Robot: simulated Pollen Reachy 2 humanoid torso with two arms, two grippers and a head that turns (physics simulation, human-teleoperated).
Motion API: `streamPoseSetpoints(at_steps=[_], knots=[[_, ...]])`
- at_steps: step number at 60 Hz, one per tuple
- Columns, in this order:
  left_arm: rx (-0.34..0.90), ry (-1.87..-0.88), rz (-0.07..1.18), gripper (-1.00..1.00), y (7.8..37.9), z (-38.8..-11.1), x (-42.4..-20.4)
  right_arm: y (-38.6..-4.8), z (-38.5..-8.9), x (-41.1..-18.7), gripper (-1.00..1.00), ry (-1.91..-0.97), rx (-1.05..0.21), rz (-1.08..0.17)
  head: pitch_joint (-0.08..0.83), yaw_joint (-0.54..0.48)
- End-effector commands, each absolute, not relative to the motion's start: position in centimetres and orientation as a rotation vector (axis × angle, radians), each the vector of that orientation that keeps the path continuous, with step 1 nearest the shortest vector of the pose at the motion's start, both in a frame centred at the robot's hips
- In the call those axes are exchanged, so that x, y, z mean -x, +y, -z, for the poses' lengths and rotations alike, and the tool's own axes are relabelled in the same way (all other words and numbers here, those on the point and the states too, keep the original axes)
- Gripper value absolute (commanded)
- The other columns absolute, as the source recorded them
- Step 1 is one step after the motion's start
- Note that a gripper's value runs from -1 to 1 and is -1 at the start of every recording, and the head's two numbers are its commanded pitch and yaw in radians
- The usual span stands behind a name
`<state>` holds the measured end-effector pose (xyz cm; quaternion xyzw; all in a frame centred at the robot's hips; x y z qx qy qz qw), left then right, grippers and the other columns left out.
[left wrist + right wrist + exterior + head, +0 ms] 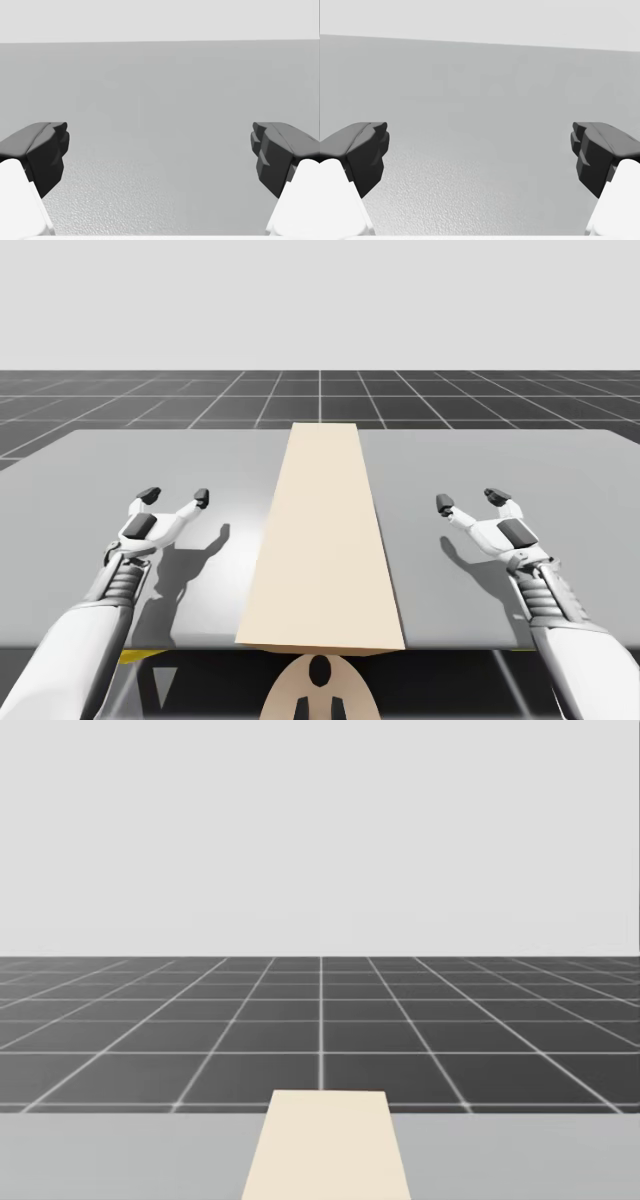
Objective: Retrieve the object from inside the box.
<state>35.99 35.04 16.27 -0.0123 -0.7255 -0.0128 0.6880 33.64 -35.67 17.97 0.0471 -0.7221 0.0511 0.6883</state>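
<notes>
A long beige box with a flat shut top lies down the middle of the grey table, from the near edge to the far edge. Its far end reaches into the head view. Whatever it holds is hidden. My left gripper hovers open over the table to the left of the box, nothing between its dark fingertips. My right gripper is open on the other side of the box, its fingertips spread over bare table.
The table's near edge runs just behind both wrists. A dark tiled floor stretches beyond the far edge. Bare grey tabletop lies ahead of each gripper.
</notes>
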Motion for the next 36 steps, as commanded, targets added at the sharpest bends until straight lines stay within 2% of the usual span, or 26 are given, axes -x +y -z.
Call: streamPoseSetpoints(at_steps=[1, 8, 16, 20, 25, 26, 27, 36], knots=[[0.031, -1.623, 0.032, -1.00, 35.0, -16.3, -36.0, -35.6, -17.8, -33.5, -1.00, -1.625, -0.078, -0.113, -0.020, 0.00], [0.059, -1.609, 0.026, -1.00, 35.0, -16.1, -36.0, -35.4, -17.8, -33.5, -1.00, -1.617, -0.090, -0.147, -0.020, 0.00], [0.120, -1.518, 0.101, -1.00, 34.5, -15.4, -36.3, -35.1, -16.9, -33.9, -1.00, -1.516, -0.149, -0.216, -0.020, 0.00], [0.144, -1.491, 0.187, -1.00, 33.6, -15.0, -36.1, -34.6, -16.4, -34.1, -1.00, -1.479, -0.174, -0.272, -0.021, 0.00], [0.210, -1.490, 0.352, -1.00, 32.0, -14.8, -35.3, -33.4, -15.8, -34.0, -1.00, -1.456, -0.216, -0.362, -0.021, 0.00], [0.210, -1.490, 0.352, -1.00, 32.0, -14.8, -35.3, -33.4, -15.8, -34.0, -1.00, -1.456, -0.216, -0.362, -0.021, 0.00], [0.231, -1.493, 0.407, -1.00, 31.5, -14.7, -34.9, -33.0, -15.7, -33.9, -1.00, -1.451, -0.233, -0.395, -0.021, 0.00], [0.325, -1.512, 0.590, -1.00, 29.0, -14.8, -33.2, -31.1, -16.0, -32.7, -1.00, -1.473, -0.349, -0.560, -0.022, 0.00]])
